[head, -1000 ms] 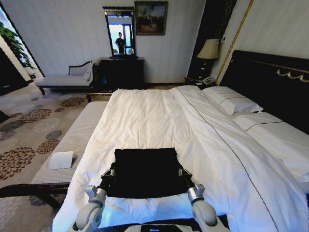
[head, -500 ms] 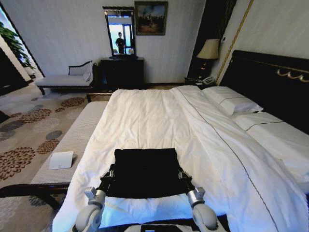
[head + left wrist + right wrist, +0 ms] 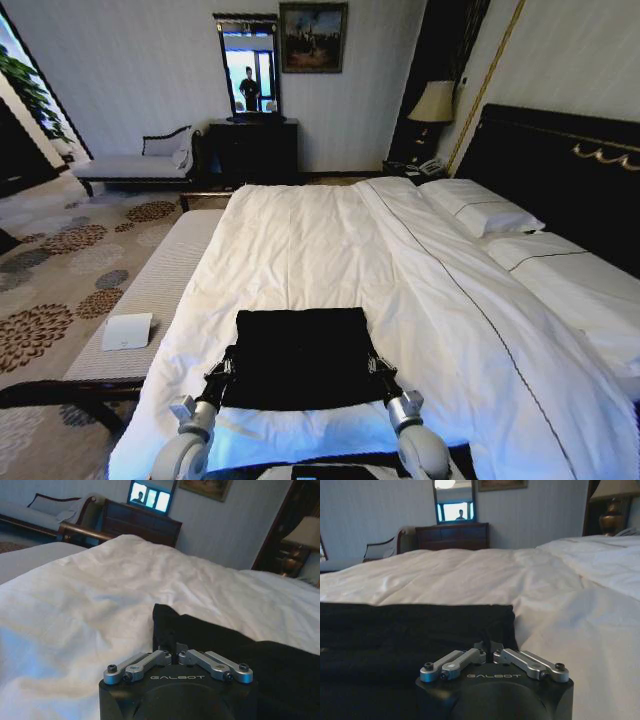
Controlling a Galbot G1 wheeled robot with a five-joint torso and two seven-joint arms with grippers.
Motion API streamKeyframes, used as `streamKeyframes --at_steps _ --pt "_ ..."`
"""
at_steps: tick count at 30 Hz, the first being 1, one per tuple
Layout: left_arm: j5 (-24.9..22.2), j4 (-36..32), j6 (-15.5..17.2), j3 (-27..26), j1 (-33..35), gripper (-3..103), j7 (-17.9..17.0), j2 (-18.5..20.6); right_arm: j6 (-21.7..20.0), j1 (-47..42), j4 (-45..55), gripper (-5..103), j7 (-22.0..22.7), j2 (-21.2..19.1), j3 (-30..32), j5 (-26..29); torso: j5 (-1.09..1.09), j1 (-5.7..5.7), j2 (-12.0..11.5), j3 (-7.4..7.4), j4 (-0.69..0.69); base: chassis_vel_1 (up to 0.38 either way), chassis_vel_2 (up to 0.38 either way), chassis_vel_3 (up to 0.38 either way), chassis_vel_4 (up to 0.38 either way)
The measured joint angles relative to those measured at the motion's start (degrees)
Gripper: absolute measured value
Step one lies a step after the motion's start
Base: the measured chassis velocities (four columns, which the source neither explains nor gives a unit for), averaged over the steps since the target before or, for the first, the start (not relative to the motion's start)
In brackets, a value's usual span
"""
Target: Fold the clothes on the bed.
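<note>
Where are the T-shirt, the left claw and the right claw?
T-shirt (image 3: pixel 298 355): head view, middle of the black fabric.
Left claw (image 3: pixel 172 649): left wrist view, fingertips at the shirt's edge.
Right claw (image 3: pixel 488 647): right wrist view, fingertips at the shirt's near corner.

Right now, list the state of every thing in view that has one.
T-shirt: folded into a flat rectangle on the bed.
Bed: made, duvet lightly wrinkled.
Left gripper: jaws shut on the T-shirt's edge.
Right gripper: jaws shut on the T-shirt's edge.
Lamp: unlit.
</note>
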Motion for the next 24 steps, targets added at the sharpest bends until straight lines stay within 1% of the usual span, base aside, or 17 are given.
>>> streamKeyframes --at_steps 1,2,4,5,6,7,10,11,12,14,16,17,19,20,21,23,24 --pt "0.6 0.0 0.6 -0.1 -0.1 0 -0.4 -0.2 -0.1 -0.7 0.2 5 -0.3 0.2 0.0 -0.4 0.00 0.00 0.0 0.00 -0.01 0.000 0.000 0.000 0.000" --pt "1.2 0.1 0.9 -0.2 0.0 6 -0.7 -0.3 -0.2 -1.2 0.2 11 -0.4 0.3 0.0 -0.7 0.00 0.00 0.0 0.00 -0.01 0.000 0.000 0.000 0.000" --pt "1.6 0.1 1.0 -0.3 0.0 11 -0.8 -0.4 -0.2 -1.4 0.3 11 -0.4 0.4 0.0 -0.8 0.00 0.00 0.0 0.00 -0.01 0.000 0.000 0.000 0.000" --pt "2.2 0.1 1.1 -0.4 0.2 11 -0.8 -0.4 -0.2 -1.6 0.3 16 -0.4 0.5 0.1 -0.8 0.00 0.00 0.0 0.00 -0.01 0.000 0.000 0.000 0.000" --pt "3.2 -0.1 1.1 -0.5 0.7 22 -0.9 -0.4 -0.3 -1.9 0.6 21 -0.3 0.6 0.2 -0.8 0.00 0.00 0.0 0.00 0.00 0.000 0.000 0.000 0.000" --pt "3.7 -0.4 1.1 -0.7 1.0 22 -0.9 -0.4 -0.3 -2.0 0.8 27 -0.2 0.6 0.3 -0.7 0.00 0.00 0.0 0.00 0.00 0.000 0.000 0.000 0.000" --pt "4.2 -1.0 1.1 -1.0 1.9 27 -0.8 -0.3 -0.3 -2.2 1.2 33 0.1 0.6 0.6 -0.5 0.00 0.00 0.0 0.00 0.00 0.000 0.000 0.000 0.000" --pt "4.5 -1.5 1.1 -1.3 2.6 32 -0.7 -0.2 -0.3 -2.3 1.4 38 0.4 0.5 0.9 -0.2 0.00 0.00 0.0 0.00 0.00 0.000 0.000 0.000 0.000" --pt "4.7 -2.4 1.1 -1.9 3.9 43 -0.4 -0.2 -0.4 -2.5 1.6 43 0.8 0.5 1.4 0.2 0.01 0.00 0.0 0.00 0.00 0.000 0.000 0.000 0.000" --pt "4.7 -3.2 1.0 -2.4 4.9 43 -0.2 -0.1 -0.4 -2.7 1.9 48 1.2 0.5 1.7 0.8 0.01 0.00 0.0 0.00 0.00 0.000 0.000 0.000 0.000" --pt "4.9 -4.5 0.8 -3.1 6.6 54 0.1 0.0 -0.6 -3.6 3.1 60 1.5 0.4 2.2 1.8 0.01 0.00 0.0 0.00 0.00 0.000 0.000 0.000 0.000" --pt "4.9 -4.5 0.8 -3.1 6.6 54 0.1 0.0 -0.6 -3.6 3.1 60 1.5 0.4 2.2 1.8 0.01 0.00 0.0 0.00 0.00 0.000 0.000 0.000 0.000" --pt "5.3 -5.5 0.7 -3.9 7.8 65 0.4 0.0 -0.6 -4.8 4.4 71 1.7 0.4 2.5 2.3 0.00 0.00 0.0 0.00 0.01 0.000 0.000 0.000 0.000" --pt "5.4 -5.8 0.7 -4.4 8.2 65 0.5 0.0 -0.6 -5.5 5.1 71 1.7 0.4 2.5 2.5 0.01 0.00 0.0 0.00 0.01 0.000 0.000 0.000 0.000" --pt "5.4 -6.2 0.6 -5.2 8.4 76 0.5 0.0 -0.6 -6.4 5.9 76 1.8 0.4 2.6 2.8 0.01 0.00 0.0 0.00 0.00 0.000 0.000 0.000 0.000" --pt "4.9 -6.5 0.6 -5.9 8.5 76 0.5 0.0 -0.6 -7.3 6.8 81 1.9 0.4 2.7 3.1 0.00 0.00 0.0 0.00 0.00 0.000 0.000 0.000 0.000" --pt "4.1 -6.7 0.6 -6.5 8.5 81 0.5 0.1 -0.7 -7.9 7.6 86 2.0 0.5 2.8 3.5 0.00 -0.01 0.0 0.00 0.00 0.000 0.000 0.000 0.000"
